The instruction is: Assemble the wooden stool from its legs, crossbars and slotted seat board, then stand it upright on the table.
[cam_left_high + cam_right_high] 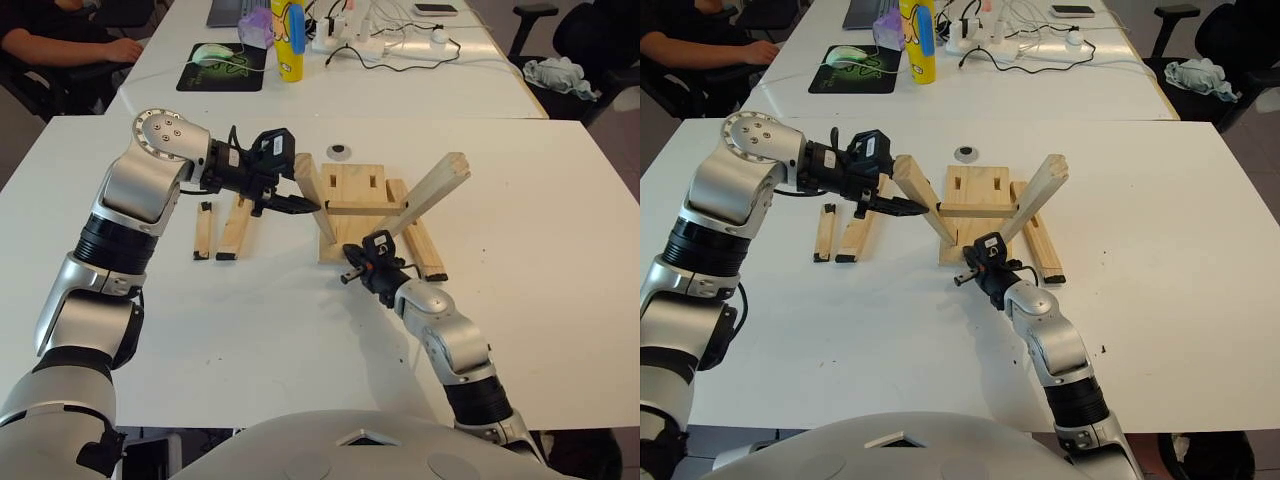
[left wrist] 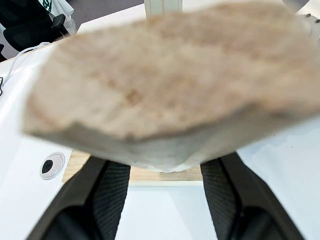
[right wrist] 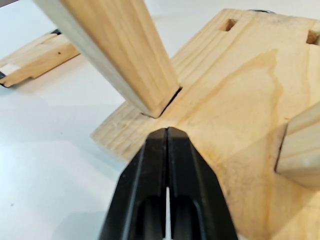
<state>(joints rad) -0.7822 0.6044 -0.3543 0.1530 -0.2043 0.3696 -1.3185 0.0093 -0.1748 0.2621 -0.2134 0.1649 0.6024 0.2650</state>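
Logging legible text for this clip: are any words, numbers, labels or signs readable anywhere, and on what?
No text can be read anywhere.
Yellow bottle: label print too small to read.
Mouse pad: green mark, too small to make out.
Seat board and the leg slotted into it: bare wood, no markings.

Your left arm (image 1: 140,200) reaches across from the table's left side, elbow high, its gripper (image 1: 303,205) clamped on the slanted stool leg (image 1: 308,178). Your right arm (image 1: 455,345) extends from the near edge, its gripper (image 1: 347,276) pressed closed and empty.
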